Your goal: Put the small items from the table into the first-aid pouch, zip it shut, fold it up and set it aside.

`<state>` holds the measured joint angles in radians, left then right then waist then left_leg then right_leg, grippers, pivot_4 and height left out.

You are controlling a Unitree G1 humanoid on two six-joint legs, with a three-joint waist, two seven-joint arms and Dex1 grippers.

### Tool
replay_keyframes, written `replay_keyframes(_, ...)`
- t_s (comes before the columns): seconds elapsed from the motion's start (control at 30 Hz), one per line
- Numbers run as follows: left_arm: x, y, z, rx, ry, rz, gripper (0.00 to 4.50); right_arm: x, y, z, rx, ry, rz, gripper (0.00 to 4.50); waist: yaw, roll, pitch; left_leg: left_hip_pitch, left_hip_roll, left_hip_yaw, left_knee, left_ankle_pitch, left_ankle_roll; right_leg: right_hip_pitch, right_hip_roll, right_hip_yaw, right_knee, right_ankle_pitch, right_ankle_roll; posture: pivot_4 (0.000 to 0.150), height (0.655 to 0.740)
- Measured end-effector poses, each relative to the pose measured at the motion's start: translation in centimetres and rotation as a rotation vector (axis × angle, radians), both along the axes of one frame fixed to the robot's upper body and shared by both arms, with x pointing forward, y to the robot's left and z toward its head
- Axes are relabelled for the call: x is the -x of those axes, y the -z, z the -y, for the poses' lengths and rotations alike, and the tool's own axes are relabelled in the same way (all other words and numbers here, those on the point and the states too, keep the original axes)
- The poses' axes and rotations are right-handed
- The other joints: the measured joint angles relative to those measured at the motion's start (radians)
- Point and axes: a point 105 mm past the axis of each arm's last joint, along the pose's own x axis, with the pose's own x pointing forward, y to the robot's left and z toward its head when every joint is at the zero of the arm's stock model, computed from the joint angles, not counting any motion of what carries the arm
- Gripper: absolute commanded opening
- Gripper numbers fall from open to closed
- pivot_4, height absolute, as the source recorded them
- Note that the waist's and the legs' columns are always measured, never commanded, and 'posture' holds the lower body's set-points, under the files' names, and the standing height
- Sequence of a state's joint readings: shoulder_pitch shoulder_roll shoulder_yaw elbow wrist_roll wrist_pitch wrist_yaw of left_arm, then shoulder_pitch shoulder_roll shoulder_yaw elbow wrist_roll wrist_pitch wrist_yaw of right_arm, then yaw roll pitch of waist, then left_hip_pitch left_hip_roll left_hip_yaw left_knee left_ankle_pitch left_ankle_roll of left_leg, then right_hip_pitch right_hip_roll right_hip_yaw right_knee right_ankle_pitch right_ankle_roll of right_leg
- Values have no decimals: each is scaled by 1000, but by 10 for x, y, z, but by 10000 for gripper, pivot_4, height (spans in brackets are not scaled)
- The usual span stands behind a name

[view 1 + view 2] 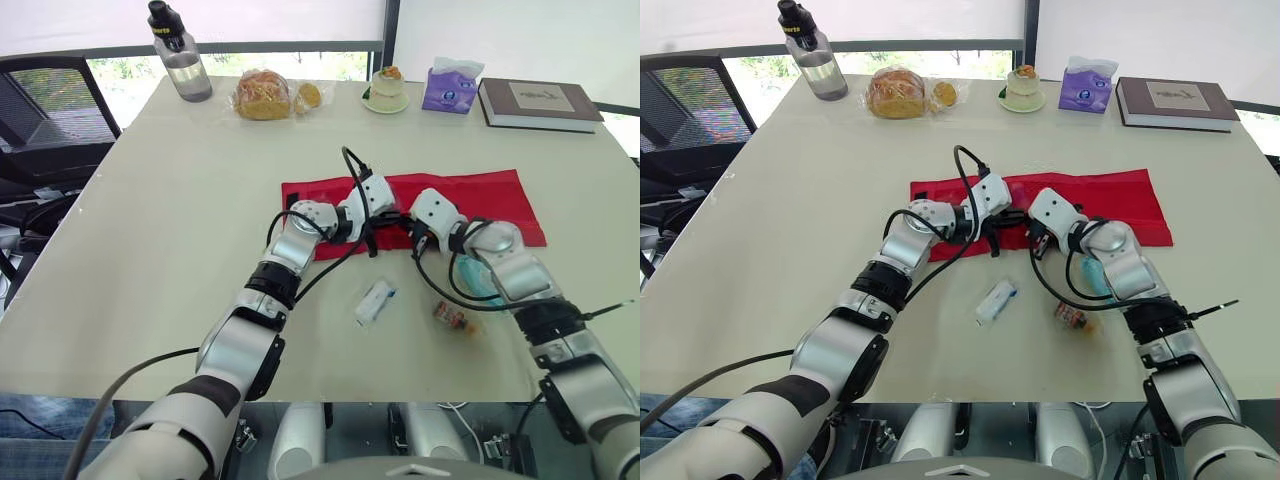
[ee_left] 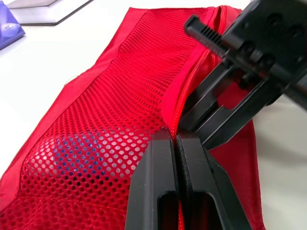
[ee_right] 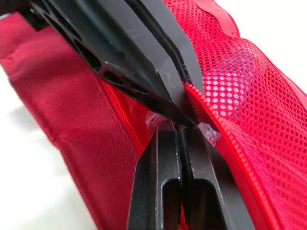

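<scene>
Left eye view: two hands [image 2: 173, 137] [image 3: 181, 128] pinch one pouch [image 1: 480, 192], three items [image 1: 375, 301] [image 1: 455, 318] [image 1: 481, 281] beside.

Head stereo downward; wrist cameras close on pouch [image 2: 96, 120].

Pale desk [image 1: 170, 210]. Red pouch [image 1: 480, 195] lies flat and unfolded across the middle, long side running left to right. Left claw [image 1: 388, 218] and right claw [image 1: 410, 228] meet tip to tip over the pouch's zip opening, left of its centre.

Loose on the desk, nearer than the pouch: white packet [image 1: 375, 301]; orange item [image 1: 455, 317] to its right; teal item [image 1: 476, 277] partly hidden under the right arm.

Far edge, left to right: bottle [image 1: 180, 52], bagged bread [image 1: 263, 96], cake [image 1: 386, 88] on a plate, tissues [image 1: 450, 86], book [image 1: 539, 104]. Chair [image 1: 50, 100] stands off the desk's left side.
</scene>
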<state>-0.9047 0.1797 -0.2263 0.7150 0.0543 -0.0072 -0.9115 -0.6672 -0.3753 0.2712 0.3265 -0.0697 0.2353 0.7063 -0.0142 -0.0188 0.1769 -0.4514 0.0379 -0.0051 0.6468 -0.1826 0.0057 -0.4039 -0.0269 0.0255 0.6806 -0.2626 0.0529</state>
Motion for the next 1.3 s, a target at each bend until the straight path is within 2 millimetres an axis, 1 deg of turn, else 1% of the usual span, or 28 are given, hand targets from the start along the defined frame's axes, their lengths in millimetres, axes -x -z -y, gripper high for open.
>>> replay_keyframes(0.17,0,-2,-1,0,-1,10,0,-1,4,-10,-16,-18,-11,582,0,0,0,0,0,0,0,0,0,0,0,0,0,0,0,1500,7400)
replay_keyframes(0.33,0,-3,-2,4,-4,15,0,3,2,-8,-14,-43,-11,582,2,0,0,0,0,0,0,0,0,0,0,0,0,0,0,1500,7400)
replay_keyframes(0.43,-1,-2,-5,4,-16,26,0,19,-6,-5,-47,-97,11,582,2,0,0,0,0,0,0,0,0,0,0,0,0,0,0,1500,7400)
replay_keyframes(0.5,-2,-2,-7,5,-22,39,0,26,-16,-1,-85,-110,38,582,1,0,0,0,0,0,0,0,0,0,0,0,0,0,0,1500,7400)
replay_keyframes(0.53,-2,-2,-7,4,-18,45,0,34,-28,4,-118,-122,70,582,2,0,0,0,0,0,0,0,0,0,0,0,0,0,0,1500,7400)
replay_keyframes(0.57,-2,-2,-8,2,-19,46,0,39,-34,7,-133,-132,87,582,2,0,0,0,0,0,0,0,0,0,0,0,0,0,0,1500,7400)
replay_keyframes(0.6,-2,-1,-9,2,-20,46,0,41,-35,8,-136,-133,89,582,2,0,0,0,0,0,0,0,0,0,0,0,0,0,0,1500,7400)
replay_keyframes(0.63,-2,-1,-10,1,-23,45,0,45,-38,12,-154,-135,93,582,1,0,0,0,0,0,0,0,0,0,0,0,0,0,0,1500,7400)
replay_keyframes(0.7,-3,1,-13,-6,-29,52,0,64,-44,29,-241,-123,66,582,4,0,0,0,0,-1,0,0,0,1,0,-1,-1,0,0,1500,7400)
replay_keyframes(0.73,-3,2,-16,-10,-36,55,0,69,-45,36,-264,-110,51,5544,4,0,0,0,0,-1,0,0,0,1,0,-1,-1,0,0,1500,7400)
replay_keyframes(0.77,-5,3,-20,-17,-46,58,0,78,-46,48,-304,-88,18,7959,5,0,0,0,0,-1,0,0,0,1,-1,-1,-1,0,0,1500,7400)
replay_keyframes(0.8,-5,3,-24,-22,-52,61,0,83,-46,56,-322,-72,0,11984,5,0,0,0,0,-1,0,0,0,1,-1,0,-1,0,0,1500,7400)
replay_keyframes(0.83,-6,3,-28,-27,-62,62,0,90,-48,65,-347,-57,-24,16725,3,0,0,1,0,-1,0,0,0,2,-1,0,-1,0,0,1500,7400)
replay_keyframes(0.87,-7,3,-30,-29,-66,64,0,96,-50,72,-369,-49,-43,23251,2,0,0,2,0,0,0,0,0,2,-1,0,0,0,0,1500,7400)
replay_keyframes(0.9,-7,3,-30,-30,-66,67,0,102,-53,77,-387,-47,-57,28131,1,0,0,2,0,-1,0,0,0,2,0,0,0,0,0,1500,7400)
replay_keyframes(0.93,-7,2,-31,-30,-64,72,0,111,-56,84,-408,-48,-79,29722,2,0,0,3,0,-1,0,0,0,3,0,0,0,0,0,1500,7400)
replay_keyframes(0.97,-7,2,-33,-34,-68,73,0,117,-59,89,-416,-45,-89,37248,1,0,0,3,0,-1,0,0,0,3,0,0,0,0,0,1500,7400)
replay_keyframes(1.0,-8,2,-35,-38,-72,75,0,124,-63,96,-426,-40,-103,41428,1,0,0,3,0,-1,0,0,0,3,0,0,0,0,0,1500,7400)
replay_keyframes(1.03,-8,2,-38,-43,-75,77,0,130,-66,103,-433,-32,-114,43960,1,0,0,3,0,-1,0,0,0,3,0,0,-1,0,0,1500,7400)
replay_keyframes(1.1,-9,3,-43,-51,-81,79,0,142,-74,115,-452,-18,-127,43960,2,0,0,3,0,-1,0,0,0,3,0,0,-1,0,0,1500,7400)
replay_keyframes(1.2,-9,3,-46,-58,-80,80,0,156,-86,125,-464,-23,-126,43960,2,0,0,3,0,-1,0,0,0,3,0,0,-1,0,0,1500,7400)
replay_keyframes(1.23,-9,4,-47,-60,-82,80,0,165,-92,130,-465,-34,-129,43960,4,0,0,3,0,0,0,0,0,3,0,0,-1,0,0,1500,7400)
replay_keyframes(1.3,-10,5,-50,-64,-86,76,0,175,-101,136,-455,-57,-136,43960,3,0,0,3,0,-1,0,0,0,4,0,0,-1,0,0,1500,7400)
